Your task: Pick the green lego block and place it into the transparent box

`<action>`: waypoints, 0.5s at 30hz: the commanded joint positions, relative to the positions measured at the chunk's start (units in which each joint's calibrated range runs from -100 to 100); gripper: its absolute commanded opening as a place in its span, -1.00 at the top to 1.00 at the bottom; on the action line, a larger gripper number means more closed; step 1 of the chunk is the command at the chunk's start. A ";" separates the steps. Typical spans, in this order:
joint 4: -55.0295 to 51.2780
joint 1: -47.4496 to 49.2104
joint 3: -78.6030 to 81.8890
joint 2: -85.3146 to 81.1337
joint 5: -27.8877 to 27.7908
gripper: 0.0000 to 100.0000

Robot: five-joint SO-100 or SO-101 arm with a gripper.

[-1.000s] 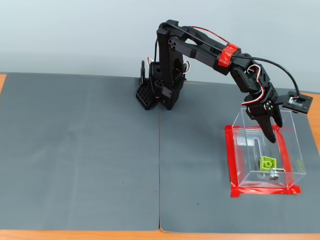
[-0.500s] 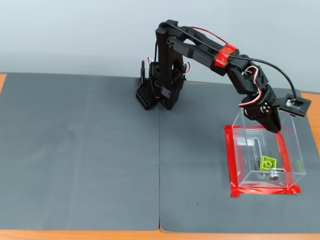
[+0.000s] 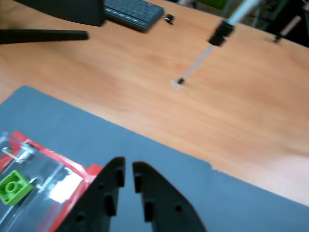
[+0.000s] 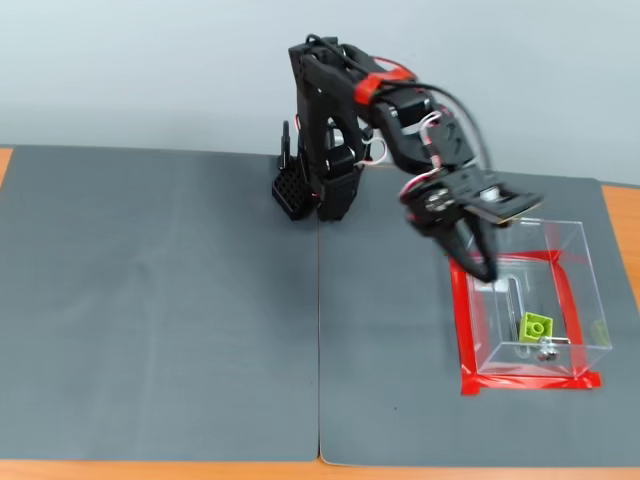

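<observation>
Bench: light wood. Two grey mats cover it side by side, edges meeting. Clear box on right mat in fixed view, red tape round base. Arm base at mats' far edge. Keyboard on bare wood.

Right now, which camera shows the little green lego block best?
The fixed view: the small lime-green studded plastic brick sits whole inside the clear plastic box. The wrist view shows it nearer, but blurred at the picture's edge.
</observation>
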State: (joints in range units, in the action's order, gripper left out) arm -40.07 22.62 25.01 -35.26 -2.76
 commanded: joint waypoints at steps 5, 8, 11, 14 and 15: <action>0.40 -13.11 20.17 -20.48 0.18 0.96; 0.49 -14.53 27.86 -28.20 0.18 0.96; 0.57 -14.98 33.56 -33.97 0.02 0.96; 0.57 -15.35 39.62 -40.32 -0.18 0.96; 0.57 -15.72 41.70 -42.53 -0.18 0.96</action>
State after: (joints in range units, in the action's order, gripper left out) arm -40.16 8.03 61.92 -70.69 -2.91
